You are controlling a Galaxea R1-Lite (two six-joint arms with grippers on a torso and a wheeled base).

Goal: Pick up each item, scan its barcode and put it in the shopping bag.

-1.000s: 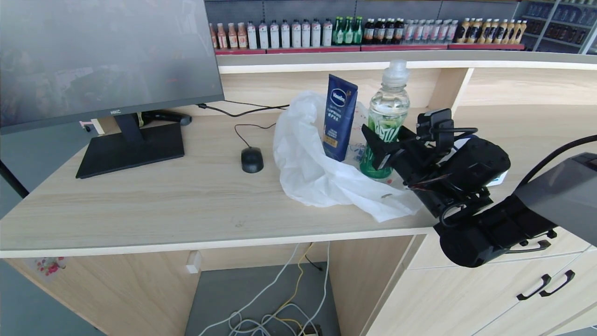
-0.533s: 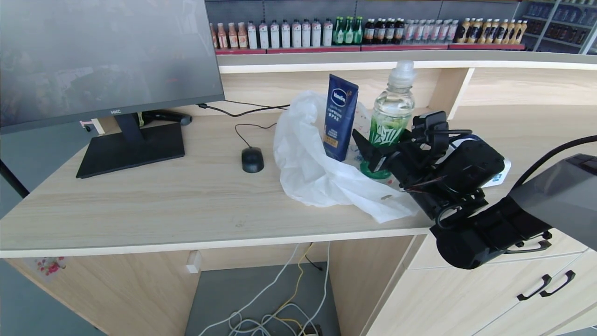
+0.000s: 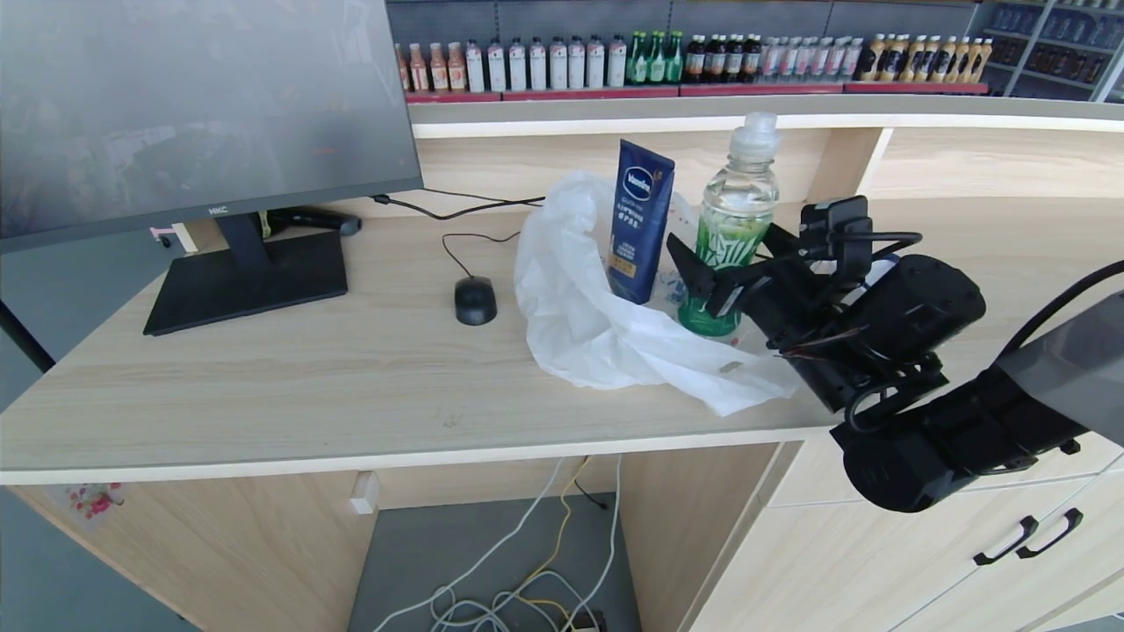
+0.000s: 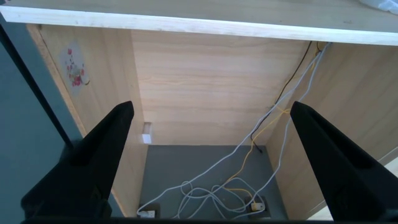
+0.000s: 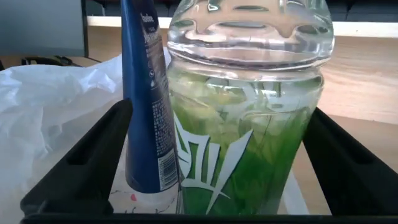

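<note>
Right claw [image 3: 727, 256] gapes around an upright green bottle [image 3: 738, 197] on the counter [image 3: 351, 369], gripping nothing. The bottle is just right of a blue tube [image 3: 638, 219] by the white bag [image 3: 588, 325]. Seemingly 0 items bagged yet.

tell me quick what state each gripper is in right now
Left gripper: open, holding nothing.
Right gripper: open, fingers either side of the bottle.

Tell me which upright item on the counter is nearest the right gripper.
The clear bottle with the green label, between the right gripper's fingers; the blue tube stands farther off.
</note>
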